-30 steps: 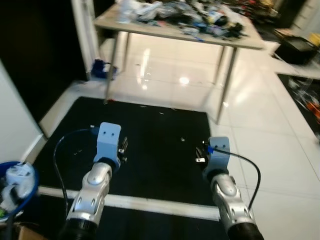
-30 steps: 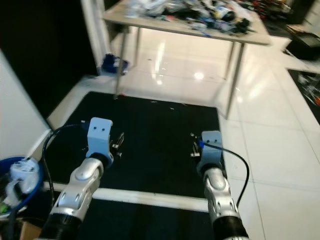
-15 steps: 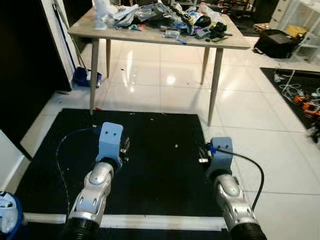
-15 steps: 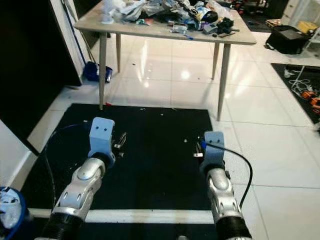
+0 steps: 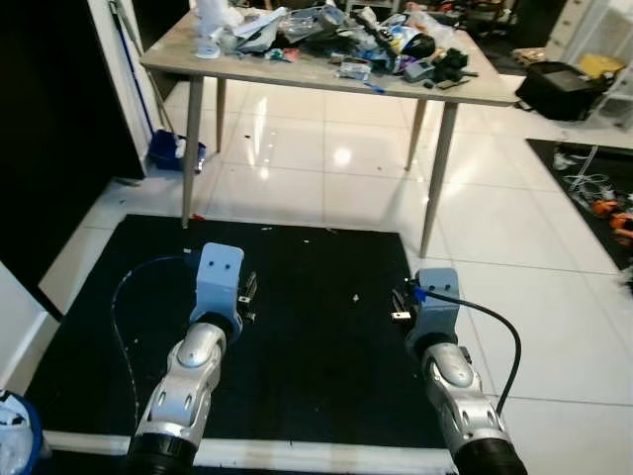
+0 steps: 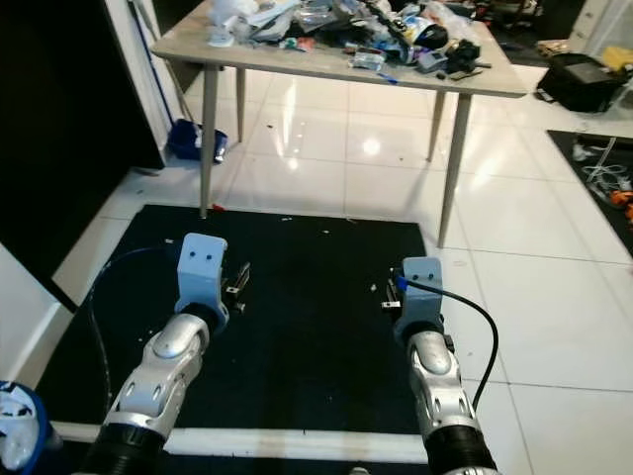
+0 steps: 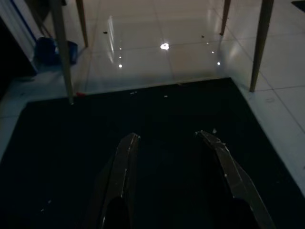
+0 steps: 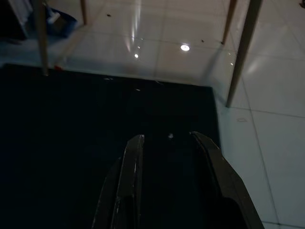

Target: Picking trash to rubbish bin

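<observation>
Two silver arms reach forward over a black floor mat (image 5: 316, 336). At twelve o'clock stands the worktop (image 5: 297, 74), heaped with trash (image 5: 346, 25). At seven o'clock sits the blue rubbish bin (image 5: 18, 440). The left gripper (image 7: 167, 138) and right gripper (image 8: 164, 138) have jaws parted, holding nothing.

black mat (image 5: 316, 327) on white tiles | wooden table (image 5: 465, 91) beyond (black case (image 5: 559, 89) alongside)

Mixed trash (image 5: 336, 30) lies heaped across the tabletop; blue rubbish bin (image 5: 20, 445) sits lower left.
</observation>
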### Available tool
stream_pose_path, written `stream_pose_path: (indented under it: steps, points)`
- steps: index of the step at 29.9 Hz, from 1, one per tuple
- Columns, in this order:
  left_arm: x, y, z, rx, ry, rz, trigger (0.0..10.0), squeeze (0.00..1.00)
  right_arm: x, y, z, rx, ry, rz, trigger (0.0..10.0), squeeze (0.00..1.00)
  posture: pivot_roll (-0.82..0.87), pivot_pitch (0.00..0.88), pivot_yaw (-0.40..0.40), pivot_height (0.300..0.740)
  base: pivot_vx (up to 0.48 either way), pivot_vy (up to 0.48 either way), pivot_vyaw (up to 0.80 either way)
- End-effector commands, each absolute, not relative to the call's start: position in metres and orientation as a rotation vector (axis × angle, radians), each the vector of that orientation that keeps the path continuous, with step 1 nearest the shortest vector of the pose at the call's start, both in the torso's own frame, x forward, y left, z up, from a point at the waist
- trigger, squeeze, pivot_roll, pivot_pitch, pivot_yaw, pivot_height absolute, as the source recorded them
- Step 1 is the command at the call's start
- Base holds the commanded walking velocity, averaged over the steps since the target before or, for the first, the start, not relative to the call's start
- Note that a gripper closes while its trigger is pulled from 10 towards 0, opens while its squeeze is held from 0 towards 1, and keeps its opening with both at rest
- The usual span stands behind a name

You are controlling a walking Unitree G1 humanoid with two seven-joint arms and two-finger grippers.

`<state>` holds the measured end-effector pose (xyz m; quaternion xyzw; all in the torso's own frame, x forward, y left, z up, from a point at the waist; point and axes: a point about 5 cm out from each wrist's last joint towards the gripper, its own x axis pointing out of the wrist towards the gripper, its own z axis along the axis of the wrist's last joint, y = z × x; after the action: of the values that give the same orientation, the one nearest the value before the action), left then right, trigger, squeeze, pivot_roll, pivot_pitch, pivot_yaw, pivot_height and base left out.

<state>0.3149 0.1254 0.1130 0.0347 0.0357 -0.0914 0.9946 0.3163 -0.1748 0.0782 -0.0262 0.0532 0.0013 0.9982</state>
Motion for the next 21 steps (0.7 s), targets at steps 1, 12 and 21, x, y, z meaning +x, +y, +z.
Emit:
stream_pose_path:
  steps: [1,12,21]
  points:
    - [0.3127,0.1225,0.1076,0.064,0.094,-0.191,10.0,0.00,0.3157,-0.1773,0.0785,-0.050,0.110,-0.010,10.0,0.00,-0.03,0.132,-0.044,0.740,0.285,0.000,0.00]
    - [0.3120,0.1221,0.1078,0.064,0.097,-0.191,10.0,0.00,0.3187,-0.1774,0.0837,-0.054,0.084,-0.016,10.0,0.00,-0.04,0.136,-0.042,0.740,0.284,0.000,0.00]
    - [0.3139,0.1201,0.1094,0.065,0.092,-0.199,10.0,0.00,0.3180,-0.1795,0.0838,-0.059,0.081,-0.026,10.0,0.00,-0.04,0.133,-0.040,0.740,0.279,0.000,0.00]
